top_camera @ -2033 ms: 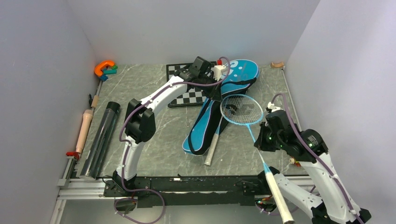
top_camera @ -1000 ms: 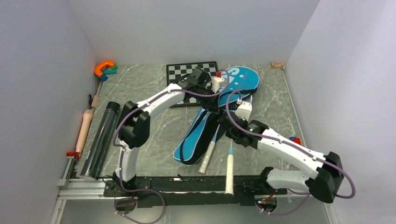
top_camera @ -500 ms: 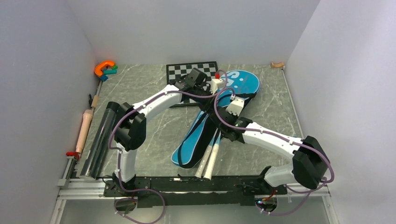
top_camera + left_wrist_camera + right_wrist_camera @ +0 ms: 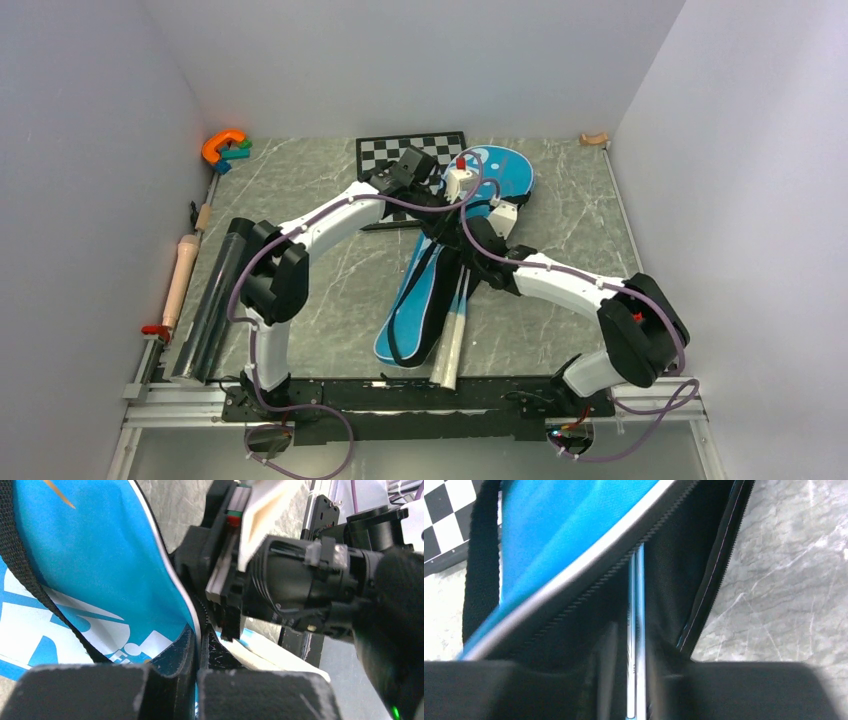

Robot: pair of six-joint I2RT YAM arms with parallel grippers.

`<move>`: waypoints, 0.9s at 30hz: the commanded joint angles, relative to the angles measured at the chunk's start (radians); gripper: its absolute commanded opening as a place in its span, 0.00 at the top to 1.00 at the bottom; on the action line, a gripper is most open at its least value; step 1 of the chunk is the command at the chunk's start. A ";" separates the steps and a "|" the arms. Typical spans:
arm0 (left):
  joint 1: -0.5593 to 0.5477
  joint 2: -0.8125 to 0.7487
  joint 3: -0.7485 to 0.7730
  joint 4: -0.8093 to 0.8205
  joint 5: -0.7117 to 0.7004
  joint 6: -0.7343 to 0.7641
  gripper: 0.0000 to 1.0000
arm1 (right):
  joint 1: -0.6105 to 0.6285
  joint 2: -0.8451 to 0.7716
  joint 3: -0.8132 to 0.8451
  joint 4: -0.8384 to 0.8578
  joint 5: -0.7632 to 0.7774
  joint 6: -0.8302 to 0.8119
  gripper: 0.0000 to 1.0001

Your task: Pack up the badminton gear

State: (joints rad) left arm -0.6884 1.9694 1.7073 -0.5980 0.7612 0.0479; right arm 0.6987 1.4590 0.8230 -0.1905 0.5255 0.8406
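— Left gripper (image 4: 198, 667)?
— Pinched shut on the zip edge of the bag (image 4: 100, 570), holding its flap up.
— And the right gripper (image 4: 633, 640)?
— At the bag's opening, loosening around the thin shafts of the rackets (image 4: 636, 605). Their heads lie inside the bag, and the handles (image 4: 452, 345) stick out of its near end.

The chessboard (image 4: 385, 152) lies just beyond my left pincer (image 4: 443, 218), on the grey marble table (image 4: 330, 270). Well off to the pincer's left, an orange toy (image 4: 222, 146) sits in the far corner, and a wooden roller (image 4: 181, 278) lies along that edge, nearer me. Far to its right, a small wooden piece (image 4: 594, 139) rests in the other far corner.
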 commanded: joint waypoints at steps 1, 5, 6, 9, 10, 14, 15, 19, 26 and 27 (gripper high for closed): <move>-0.020 -0.063 -0.008 -0.011 0.081 0.026 1.00 | -0.011 -0.029 0.001 0.136 -0.143 -0.039 0.53; -0.020 -0.060 -0.020 -0.014 0.078 0.032 1.00 | -0.025 -0.114 -0.034 0.129 -0.204 -0.037 0.39; -0.020 -0.062 -0.027 -0.009 0.076 0.032 1.00 | -0.032 -0.138 -0.044 0.119 -0.210 -0.032 0.38; -0.020 -0.069 -0.036 -0.011 0.074 0.034 1.00 | -0.084 -0.231 -0.121 0.122 -0.228 -0.003 0.35; -0.020 -0.071 -0.039 -0.011 0.072 0.034 1.00 | -0.109 -0.262 -0.153 0.141 -0.235 0.009 0.34; -0.020 -0.083 -0.057 -0.003 0.078 0.031 1.00 | -0.242 -0.306 -0.253 0.230 -0.304 0.042 0.32; -0.020 -0.085 -0.060 -0.003 0.078 0.033 1.00 | -0.267 -0.287 -0.261 0.246 -0.328 0.046 0.32; -0.020 -0.097 -0.073 -0.006 0.075 0.038 1.00 | -0.323 -0.170 -0.246 0.306 -0.386 0.040 0.32; -0.020 -0.107 -0.084 -0.012 0.069 0.056 1.00 | -0.361 0.000 -0.250 0.439 -0.452 0.064 0.39; -0.020 -0.107 -0.085 -0.013 0.068 0.059 1.00 | -0.363 0.014 -0.254 0.455 -0.454 0.069 0.40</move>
State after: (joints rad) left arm -0.6998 1.9282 1.6230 -0.6151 0.7712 0.0723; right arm 0.3454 1.4372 0.5728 0.1192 0.1204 0.8810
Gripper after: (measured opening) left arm 0.034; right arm 0.623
